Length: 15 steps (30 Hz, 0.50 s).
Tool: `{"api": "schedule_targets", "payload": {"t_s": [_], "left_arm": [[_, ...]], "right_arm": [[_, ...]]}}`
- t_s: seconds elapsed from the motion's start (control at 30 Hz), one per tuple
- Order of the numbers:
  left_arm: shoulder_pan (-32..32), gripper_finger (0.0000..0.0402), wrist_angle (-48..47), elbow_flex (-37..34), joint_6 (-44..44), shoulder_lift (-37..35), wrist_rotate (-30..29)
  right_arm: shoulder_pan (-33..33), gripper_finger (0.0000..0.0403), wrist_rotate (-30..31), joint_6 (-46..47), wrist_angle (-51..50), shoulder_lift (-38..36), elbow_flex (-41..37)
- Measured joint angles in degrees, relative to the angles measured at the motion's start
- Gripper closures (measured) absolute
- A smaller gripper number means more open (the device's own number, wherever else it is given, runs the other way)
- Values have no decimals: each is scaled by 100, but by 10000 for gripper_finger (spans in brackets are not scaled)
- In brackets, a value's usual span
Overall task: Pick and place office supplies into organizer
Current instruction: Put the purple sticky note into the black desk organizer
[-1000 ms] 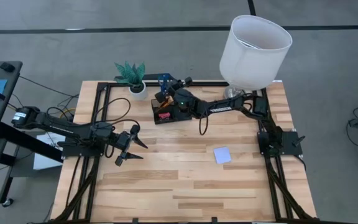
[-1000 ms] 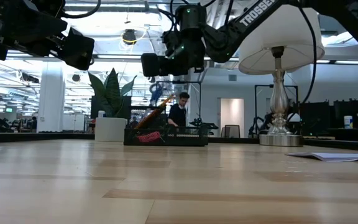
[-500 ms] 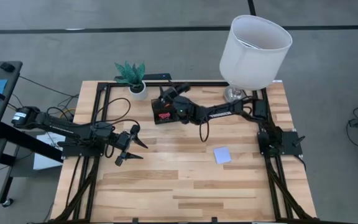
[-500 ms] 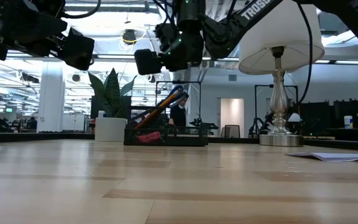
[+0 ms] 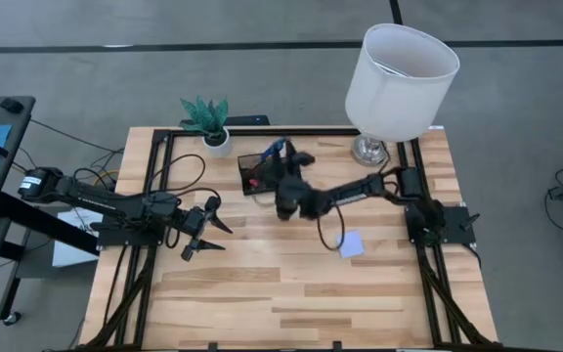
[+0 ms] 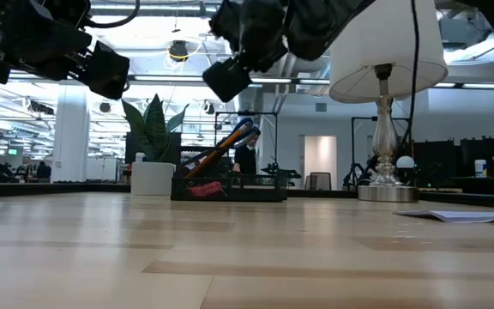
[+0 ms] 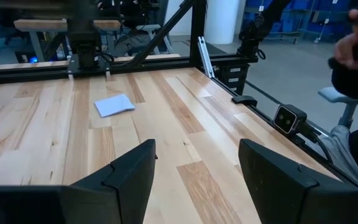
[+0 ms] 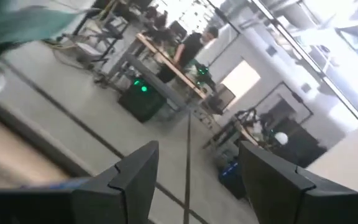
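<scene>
The pale wooden slatted worktop (image 5: 262, 293) carries the same layout as a second ago, with the big white lampshade on its silver lamp (image 5: 404, 68) at the far right corner and the small green plant in a white pot (image 5: 208, 122) at the far left. What has changed is the right arm: a second ago its wrist hung over the small black rectangular desk organizer (image 5: 257, 174), and it has since pulled back toward the worktop's middle, so the right end effector (image 5: 283, 203) now sits nearer than the organizer, raised and tilted upward. Its two dark fingers (image 8: 135, 174) stand apart with nothing between them, looking out into the room, where a person stands at a far bench. The blue-handled scissors (image 6: 234, 137) now lean in the organizer's taller section beside an orange pencil (image 6: 202, 161), where a second ago they were up at the right end effector above the organizer; something pink-red lies in the lower tray. The left end effector (image 5: 206, 227) has not moved, hovering over the left side of the worktop with its fingers (image 7: 129, 177) spread wide and empty. The pale blue square note pad (image 5: 350, 243) lies flat on the worktop's right half, well apart from the organizer, unmoved.
</scene>
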Motion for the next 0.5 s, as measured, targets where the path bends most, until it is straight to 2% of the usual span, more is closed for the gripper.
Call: {"api": "schedule_targets", "payload": {"t_s": [0.17, 0.37, 0.5], "left_arm": [[-1, 178, -37, 0, 0, -1, -2], [0, 178, -33, 0, 0, 0, -2], [1, 178, -40, 0, -17, 1, 7]], "right_arm": [[862, 193, 503, 683, -969, -177, -59], [1583, 195, 512, 890, -1223, -157, -113], [1838, 194, 511, 1561, -1763, -146, -124]]}}
